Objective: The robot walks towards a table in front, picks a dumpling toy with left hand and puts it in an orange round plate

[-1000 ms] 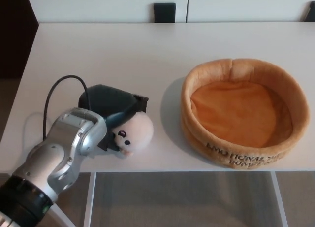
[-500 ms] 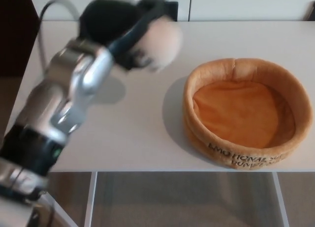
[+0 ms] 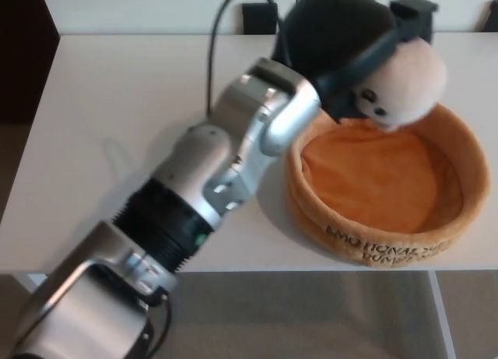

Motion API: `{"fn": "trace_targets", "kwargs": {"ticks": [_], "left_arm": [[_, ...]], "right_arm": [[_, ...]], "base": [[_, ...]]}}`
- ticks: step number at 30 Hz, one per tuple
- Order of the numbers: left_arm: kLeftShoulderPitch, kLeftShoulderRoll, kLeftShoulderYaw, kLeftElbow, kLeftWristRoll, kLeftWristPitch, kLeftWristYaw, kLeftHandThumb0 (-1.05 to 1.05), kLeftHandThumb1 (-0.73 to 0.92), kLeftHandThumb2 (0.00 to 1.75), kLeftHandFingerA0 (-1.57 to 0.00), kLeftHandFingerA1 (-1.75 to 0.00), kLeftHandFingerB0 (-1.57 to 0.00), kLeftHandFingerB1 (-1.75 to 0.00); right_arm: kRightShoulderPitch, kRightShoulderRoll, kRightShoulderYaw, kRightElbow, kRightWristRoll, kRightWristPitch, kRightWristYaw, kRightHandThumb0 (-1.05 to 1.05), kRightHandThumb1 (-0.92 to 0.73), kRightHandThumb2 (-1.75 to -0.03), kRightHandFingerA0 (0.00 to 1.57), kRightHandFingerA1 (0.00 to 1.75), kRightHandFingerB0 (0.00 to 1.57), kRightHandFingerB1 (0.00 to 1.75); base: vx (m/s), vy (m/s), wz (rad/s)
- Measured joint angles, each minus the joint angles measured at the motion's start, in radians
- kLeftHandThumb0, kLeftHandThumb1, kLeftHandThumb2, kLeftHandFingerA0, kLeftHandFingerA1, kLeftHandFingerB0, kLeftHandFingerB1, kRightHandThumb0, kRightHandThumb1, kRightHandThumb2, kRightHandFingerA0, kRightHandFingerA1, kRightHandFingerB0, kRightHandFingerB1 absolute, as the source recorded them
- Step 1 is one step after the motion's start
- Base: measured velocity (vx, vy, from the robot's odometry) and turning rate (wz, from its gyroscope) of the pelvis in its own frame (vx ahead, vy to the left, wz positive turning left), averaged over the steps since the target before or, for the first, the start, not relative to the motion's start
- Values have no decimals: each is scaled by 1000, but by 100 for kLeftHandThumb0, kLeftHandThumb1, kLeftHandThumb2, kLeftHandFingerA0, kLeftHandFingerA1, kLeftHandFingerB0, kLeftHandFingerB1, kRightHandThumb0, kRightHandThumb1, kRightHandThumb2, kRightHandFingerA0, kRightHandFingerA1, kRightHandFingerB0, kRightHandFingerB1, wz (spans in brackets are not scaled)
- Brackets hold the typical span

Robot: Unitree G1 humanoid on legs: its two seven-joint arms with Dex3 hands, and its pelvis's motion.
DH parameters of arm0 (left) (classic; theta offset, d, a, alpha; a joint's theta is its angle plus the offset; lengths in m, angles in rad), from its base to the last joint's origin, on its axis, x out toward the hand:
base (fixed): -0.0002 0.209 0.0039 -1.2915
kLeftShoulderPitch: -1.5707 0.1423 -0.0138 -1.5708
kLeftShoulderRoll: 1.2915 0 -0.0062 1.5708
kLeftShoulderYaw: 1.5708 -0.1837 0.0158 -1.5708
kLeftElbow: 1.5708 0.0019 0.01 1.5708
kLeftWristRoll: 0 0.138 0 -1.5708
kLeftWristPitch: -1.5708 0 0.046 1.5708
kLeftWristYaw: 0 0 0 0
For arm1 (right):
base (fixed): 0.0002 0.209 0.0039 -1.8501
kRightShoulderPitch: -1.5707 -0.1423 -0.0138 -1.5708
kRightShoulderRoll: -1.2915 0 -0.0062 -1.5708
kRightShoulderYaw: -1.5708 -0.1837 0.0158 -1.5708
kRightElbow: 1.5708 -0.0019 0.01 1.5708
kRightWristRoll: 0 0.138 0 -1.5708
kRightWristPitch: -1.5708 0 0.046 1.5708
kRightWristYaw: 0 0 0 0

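Observation:
My left hand (image 3: 346,43) is shut on the dumpling toy (image 3: 405,82), a pale cream plush with a small dark-eyed face. The hand holds it in the air over the far rim of the orange round plate (image 3: 467,172), a soft plush bowl with dark lettering on its front wall. The toy's face points toward me and down. My silver left forearm (image 3: 233,156) stretches diagonally across the white table (image 3: 117,117) from the lower left. The plate's inside shows nothing lying in it.
A black cable (image 3: 226,32) loops from the wrist up toward the table's back edge. Small dark blocks sit behind the table on white panels. The table's front edge runs just below the plate.
My left arm has lifted the toy off the table's front left and swung it up and to the right, ending above the plate's far rim. The plate has stayed put.

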Motion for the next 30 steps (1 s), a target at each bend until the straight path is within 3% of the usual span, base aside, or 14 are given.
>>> {"fn": "trace_targets", "kwargs": {"ticks": [1,3,4,7,9,10,11,12,16,17,22,23,25,30], "left_arm": [[0,-2,-2,3,1,0,3,-17,56,56,-80,-175,-66,-153],[0,-25,-26,30,13,1,22,-18,56,55,-78,-175,-66,-152],[1,-31,-34,39,15,3,23,-22,51,55,-80,-166,-85,-82],[4,-41,-47,52,17,11,24,-22,51,55,-80,-166,-85,-82],[6,-42,-50,55,17,16,24,-24,47,59,-81,-151,-82,-72],[8,-42,-51,58,17,20,23,-15,51,57,-79,-154,-77,-88],[13,-42,-51,62,17,26,23,-15,51,57,-79,-154,-77,-88],[17,-42,-51,66,17,30,23,-65,52,56,-25,-37,-23,-28],[21,-36,-82,76,36,87,-40,-65,52,56,-25,-37,-23,-28],[21,-34,-86,77,39,98,-53,-94,49,60,0,0,0,0],[20,-31,-103,79,46,150,-141,-105,46,72,0,0,0,0],[19,-30,-107,81,46,157,-159,-103,50,57,0,0,0,0],[17,-27,-112,82,46,172,-197,-103,50,57,0,0,0,0],[10,-24,-119,82,46,205,-283,-71,41,54,0,0,0,0]], "right_arm": [[0,0,0,0,0,0,0,-36,-65,-59,62,45,52,39],[-4,1,3,-1,-1,0,0,-36,-65,-59,61,45,52,39],[-5,1,6,-1,-2,0,0,-34,-64,-59,61,44,54,39],[-10,3,8,3,-2,0,-1,-34,-64,-59,61,44,54,39],[-10,4,8,7,-2,-1,-1,-35,-66,-60,64,45,52,39],[-11,4,10,8,-2,-1,-1,-36,-65,-59,64,46,53,39],[-11,4,13,8,-3,-1,-1,-36,-65,-59,64,46,53,39],[-12,4,14,7,-4,-1,-1,-35,-64,-59,64,47,54,40],[-14,4,13,1,-1,-2,-1,-35,-64,-59,64,47,54,40],[-14,5,13,0,-1,-2,-1,-37,-65,-59,63,46,53,39],[-15,5,16,-6,-1,-4,-1,-36,-65,-59,61,45,52,39],[-16,5,16,-7,-1,-4,-1,-37,-65,-59,63,45,53,39],[-18,5,16,-7,-1,-4,-1,-37,-65,-59,63,45,53,39],[-21,5,16,-10,-1,-4,0,-37,-63,-59,59,45,50,39]], "base": [[0,0,0],[0,0,0],[0,0,0],[0,0,0],[0,0,0],[0,0,0],[0,0,0],[0,0,0],[0,0,0],[0,0,0],[0,0,0],[0,0,0],[0,0,0],[0,0,0]]}}
